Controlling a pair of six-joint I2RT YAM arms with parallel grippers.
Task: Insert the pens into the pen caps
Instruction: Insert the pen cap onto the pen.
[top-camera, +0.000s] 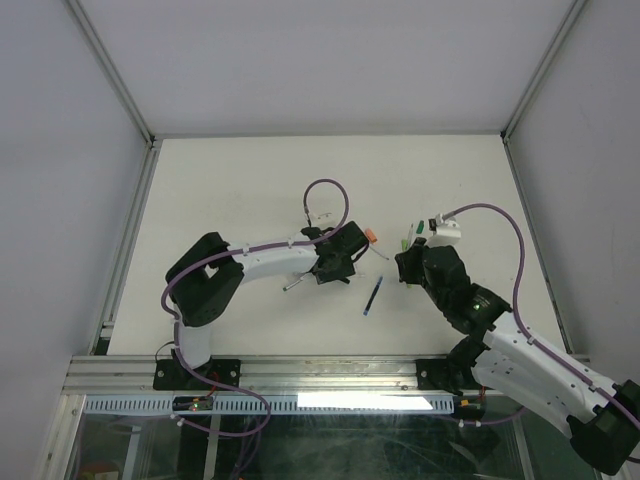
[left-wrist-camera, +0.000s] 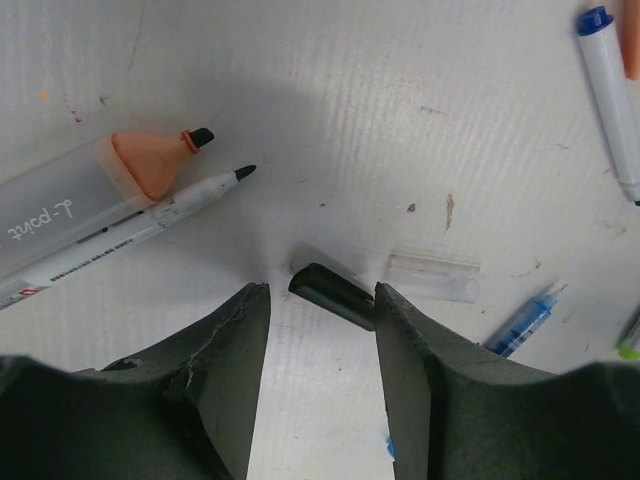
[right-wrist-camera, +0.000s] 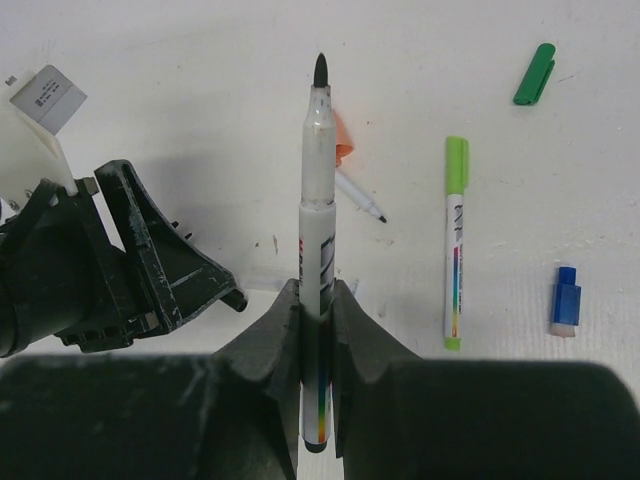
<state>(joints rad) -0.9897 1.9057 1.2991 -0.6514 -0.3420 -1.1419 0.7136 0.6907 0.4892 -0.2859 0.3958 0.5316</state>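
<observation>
**Right arm had a black-tipped pen, black cap sat between the open left jaws**

Caps first. A black cap (left-wrist-camera: 335, 295) lay on its side on the desk (top-camera: 230, 180), right in the gap of the left jaws. One end was tucked behind a finger (left-wrist-camera: 420, 380), and I couldn't see into its mouth. A clear cap (left-wrist-camera: 432, 277) lay on its side just past it. In the right wrist view a dark green cap (right-wrist-camera: 534, 88) and a blue cap (right-wrist-camera: 565, 300) lay loose, well apart from each other. A light green pen (right-wrist-camera: 455, 240) lay flat on the desk beside them.

Left of the black cap in the left wrist view were a fat grey marker (left-wrist-camera: 60, 215) with an orange neck and black tip, and a thin white pen (left-wrist-camera: 130, 230) right against it. A thin blue pen (top-camera: 373, 296) lay on the desk between the two arms, a bit nearer than the jaws.

Poses: the left arm (top-camera: 270, 262) reached from its near-left base rightward to the middle of the desk. Its jaws were part open and low over the desk, clamping nothing. The right arm (top-camera: 520, 350) stretched from the near right toward the middle, so its jaws ended up near the left ones. The right jaws were closed tight on a white pen (right-wrist-camera: 318, 200), with the barrel running lengthwise between the fingers and the bare black tip sticking out ahead.
</observation>
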